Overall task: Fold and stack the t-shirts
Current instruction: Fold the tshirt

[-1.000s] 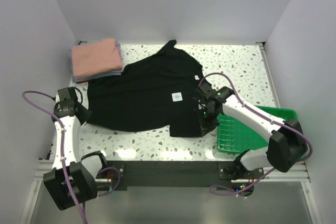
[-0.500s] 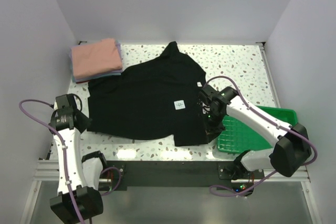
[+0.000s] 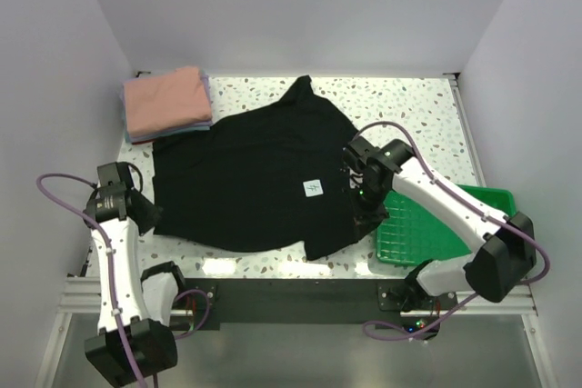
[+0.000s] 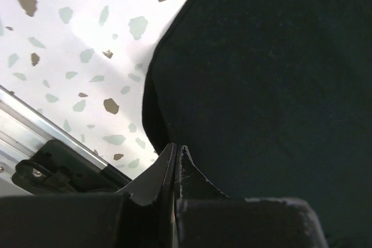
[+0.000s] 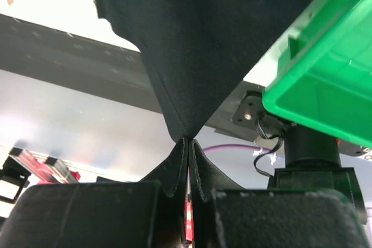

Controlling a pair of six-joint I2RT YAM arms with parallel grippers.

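A black t-shirt (image 3: 255,170) lies spread out on the speckled table, its small white tag (image 3: 314,188) facing up. My left gripper (image 3: 153,217) is shut on the shirt's near left edge; in the left wrist view the black cloth (image 4: 261,68) runs into the closed tips (image 4: 176,149). My right gripper (image 3: 362,222) is shut on the shirt's near right corner, and the cloth (image 5: 203,39) hangs in a point from the pinched tips (image 5: 189,140). At the back left sits a folded stack with a salmon-pink shirt (image 3: 166,102) on top and lavender and bluish edges under it.
A green plastic tray (image 3: 436,233) stands at the near right, right beside my right gripper, and its rim (image 5: 325,85) fills the right side of the right wrist view. The table's metal front rail (image 4: 35,137) runs close by the near side of my left gripper.
My left gripper has moved toward the near edge and my right gripper has lifted, dragging the black shirt with them; the white tag has slid nearer and slightly right.
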